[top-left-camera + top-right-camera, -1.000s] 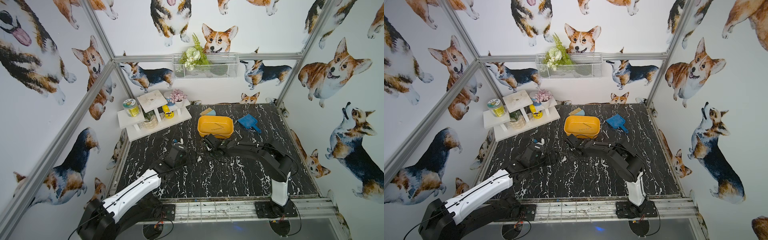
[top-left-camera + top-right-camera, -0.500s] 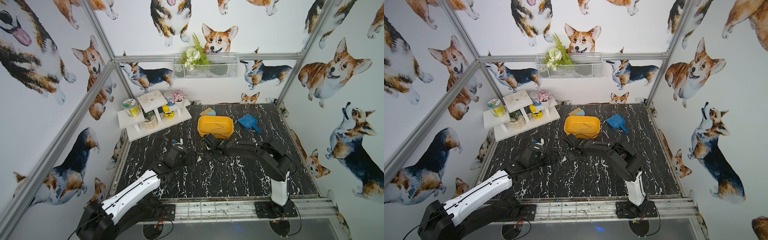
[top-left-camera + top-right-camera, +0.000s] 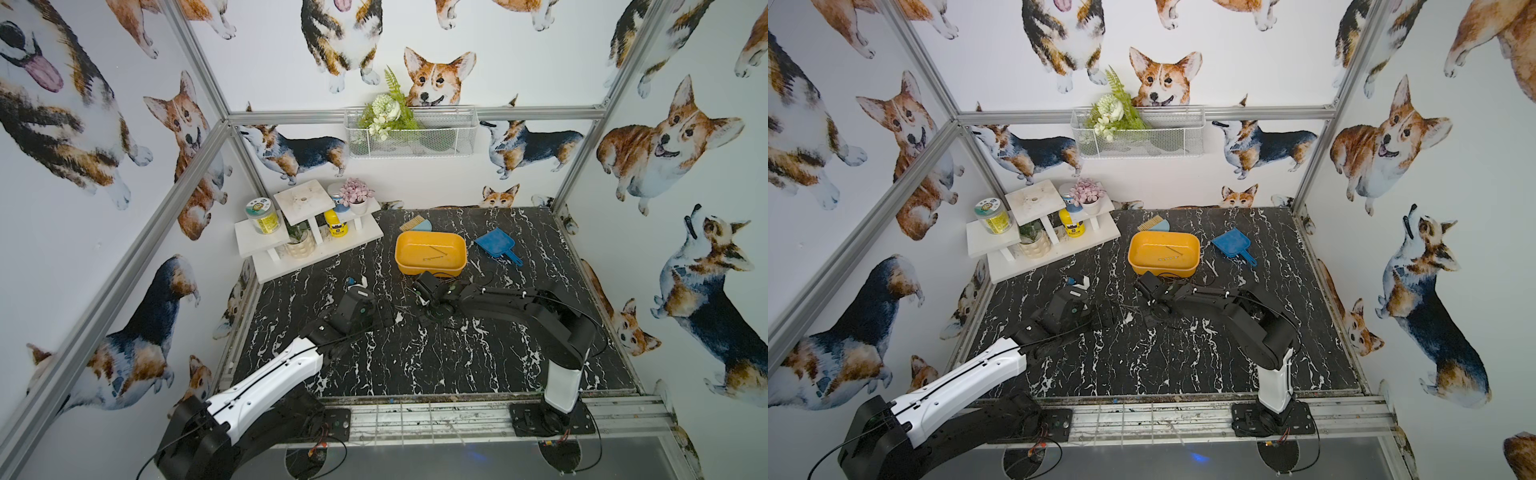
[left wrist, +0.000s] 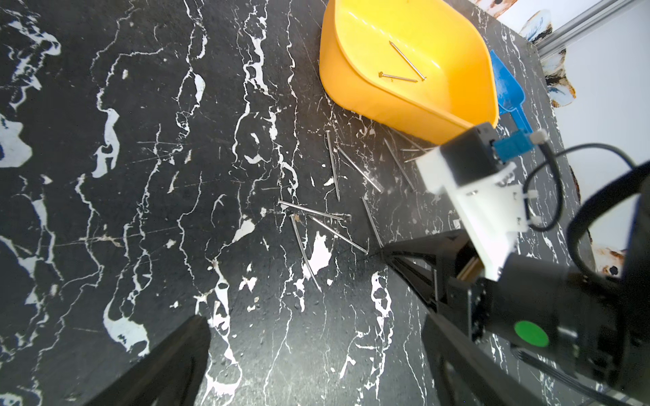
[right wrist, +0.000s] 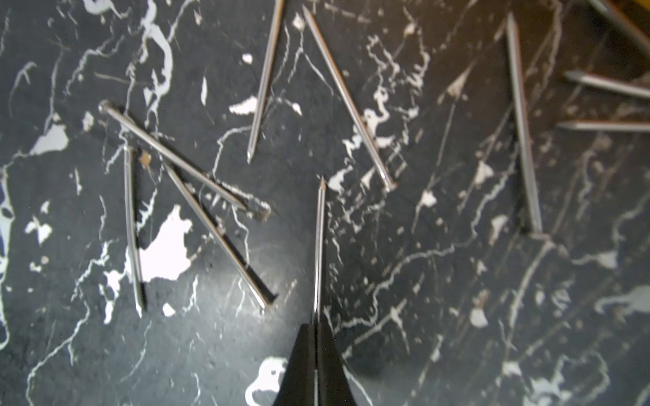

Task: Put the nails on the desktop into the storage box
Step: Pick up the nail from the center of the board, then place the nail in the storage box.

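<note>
Underneath everything, black white-veined desktop (image 3: 415, 365), filling the cell floor. In the far left corner, white tiered shelf (image 3: 353, 245) loaded with jars and small pots. Toward the far side near the middle, yellow-orange storage box (image 3: 405, 266), upright, with two nails (image 4: 399, 78) already lying on its floor, nearly meeting at one end. Just beside the box on its right, blue dustpan (image 3: 494, 243). On the near side of the box, both arms reaching in toward the same patch. Hovering above the marble, left gripper (image 4: 314, 320), fingers spread wide, nothing between them. Low at the surface, right gripper (image 5: 315, 325), black fingers pressed together and clamped on the head end of one nail (image 5: 319, 246), shaft pointing straight out ahead of the tips; lifted or resting on the marble, impossible to tell. Around it, loose nails (image 5: 183, 162) scattered flat between the box's near wall and the grippers, some crossing, a few close against the box.
</note>
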Action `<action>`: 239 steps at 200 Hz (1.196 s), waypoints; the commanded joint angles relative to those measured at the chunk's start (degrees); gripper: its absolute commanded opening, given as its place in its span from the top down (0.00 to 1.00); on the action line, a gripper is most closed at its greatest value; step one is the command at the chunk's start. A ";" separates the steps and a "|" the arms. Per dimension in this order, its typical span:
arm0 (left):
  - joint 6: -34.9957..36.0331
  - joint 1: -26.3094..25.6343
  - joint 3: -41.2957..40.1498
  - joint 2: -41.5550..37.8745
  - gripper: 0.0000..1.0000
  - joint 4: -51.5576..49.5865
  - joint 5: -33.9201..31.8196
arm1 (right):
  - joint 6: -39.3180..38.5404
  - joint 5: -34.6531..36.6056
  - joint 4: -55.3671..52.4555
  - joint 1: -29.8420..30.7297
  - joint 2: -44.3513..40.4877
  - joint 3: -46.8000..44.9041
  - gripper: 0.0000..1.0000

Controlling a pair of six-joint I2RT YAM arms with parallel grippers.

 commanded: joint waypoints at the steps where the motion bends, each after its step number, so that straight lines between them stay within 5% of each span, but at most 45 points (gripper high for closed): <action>1: 0.87 0.04 0.86 0.39 0.00 0.87 -0.13 | 0.80 -0.52 -1.70 0.17 -2.48 -0.93 1.00; 124: 3.81 0.13 8.61 7.66 0.00 0.71 -0.34 | -2.79 2.00 -7.38 -1.71 -12.34 2.12 1.00; 239: 4.39 1.09 12.76 13.00 0.00 1.86 1.26 | -10.46 -1.86 -10.49 -15.74 4.96 25.73 1.00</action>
